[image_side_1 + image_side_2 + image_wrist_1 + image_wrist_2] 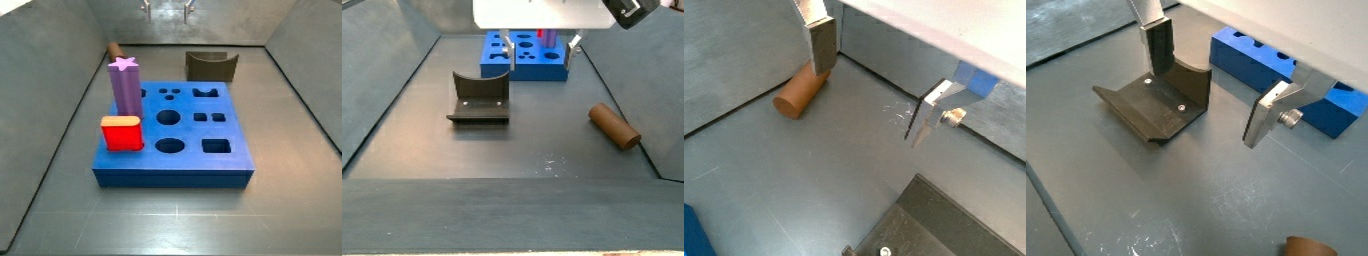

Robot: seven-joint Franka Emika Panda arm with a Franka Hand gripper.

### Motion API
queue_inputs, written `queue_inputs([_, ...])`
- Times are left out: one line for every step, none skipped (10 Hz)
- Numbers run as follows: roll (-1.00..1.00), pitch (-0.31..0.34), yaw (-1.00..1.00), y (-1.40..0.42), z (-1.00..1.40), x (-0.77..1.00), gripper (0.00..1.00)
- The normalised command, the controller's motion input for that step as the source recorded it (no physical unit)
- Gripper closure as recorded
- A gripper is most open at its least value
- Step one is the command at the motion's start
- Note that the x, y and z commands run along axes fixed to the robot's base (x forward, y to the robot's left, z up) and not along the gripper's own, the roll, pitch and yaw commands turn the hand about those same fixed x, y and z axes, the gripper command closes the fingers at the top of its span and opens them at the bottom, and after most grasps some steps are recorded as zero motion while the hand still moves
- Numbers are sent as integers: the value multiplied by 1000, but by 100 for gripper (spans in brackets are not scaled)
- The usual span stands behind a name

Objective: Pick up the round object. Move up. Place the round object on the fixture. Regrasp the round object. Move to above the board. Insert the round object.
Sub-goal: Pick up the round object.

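The round object (802, 92) is a brown wooden peg lying on its side on the grey floor close to a side wall, also seen as the round object (613, 126). My gripper (875, 85) hangs above the floor and is open, with nothing between its fingers. The peg lies just outside one finger (820, 48), not between the two. The fixture (1153, 105), a dark notched block, sits on the floor below the gripper (1211, 88). The blue board (201, 140) with shaped holes lies beyond the fixture (480, 97).
A purple star-topped peg (124, 88) and a red block (122, 133) stand upright in the board's holes. Sloping grey walls (67, 90) enclose the floor on all sides. In a side view the round object (115, 48) shows just behind the purple peg.
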Motion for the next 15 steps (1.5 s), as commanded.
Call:
queue_inputs([0,0,0,14,-46,11,0])
queue_inputs([257,-71,69,74,-394,-94,0])
queue_inputs([69,-280,269,43,-551,-700,0])
queue_inputs([3,-311,243,60,-589,-840,0])
queue_inputs([0,-289,211,120,-589,-849,0])
queue_inputs([3,-291,226,83,-546,-860,0])
queue_inputs([69,-254,229,123,-486,-829,0])
queue_inputs([23,-163,214,86,-423,-783,0])
queue_inputs([0,-117,217,43,-371,-777,0])
queue_inputs([0,-91,209,0,-303,-720,0])
queue_inputs([-3,-71,217,0,-171,-466,0])
queue_inputs([0,-86,203,86,-194,-183,0])
queue_inputs([0,-83,243,97,-263,-34,0])
queue_inputs([46,-57,229,120,-260,0,0])
queue_inputs([86,-40,200,29,-297,0,0])
